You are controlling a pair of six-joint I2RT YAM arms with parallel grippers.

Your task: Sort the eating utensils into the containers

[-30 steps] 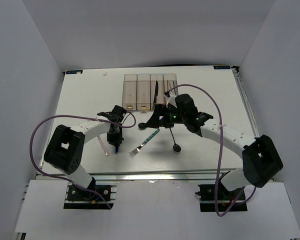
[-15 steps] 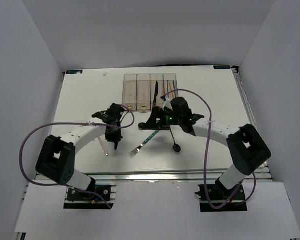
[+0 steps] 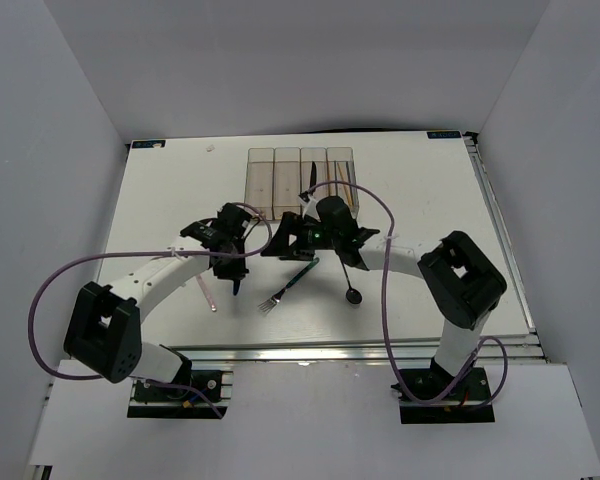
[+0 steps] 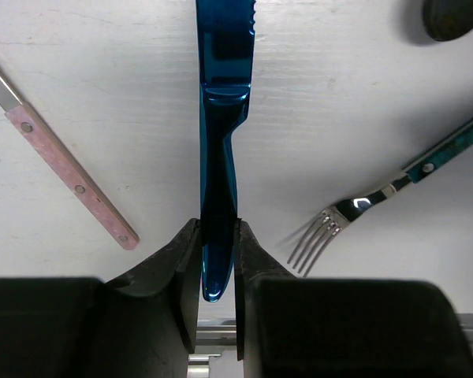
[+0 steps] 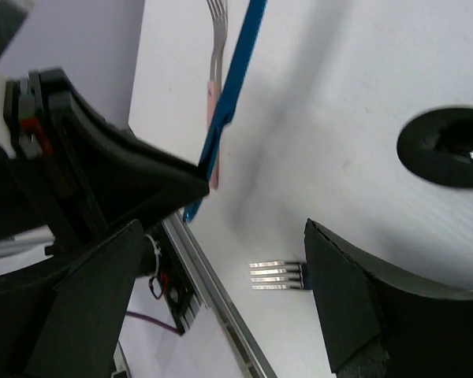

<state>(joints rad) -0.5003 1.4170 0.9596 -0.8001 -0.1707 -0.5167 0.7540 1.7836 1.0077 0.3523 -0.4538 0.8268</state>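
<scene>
A white table (image 3: 170, 200) fills the middle of the top view. Plain pale walls stand around it: one at the left (image 3: 40, 150), one at the back (image 3: 300, 60), one at the right (image 3: 570, 150). A small label (image 3: 147, 144) sits on the table's upper left corner and another (image 3: 442, 134) on the upper right corner. A metal rail (image 3: 310, 350) runs along the lower edge, and a white board (image 3: 310, 420) lies below it.

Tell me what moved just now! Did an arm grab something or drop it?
The right gripper, open, slid left toward the left gripper, its elbow swinging in. The left gripper only shifted slightly, gripping the blue knife throughout. Nothing was grabbed or dropped. The teal fork, pink fork and black spoon stayed put.
</scene>
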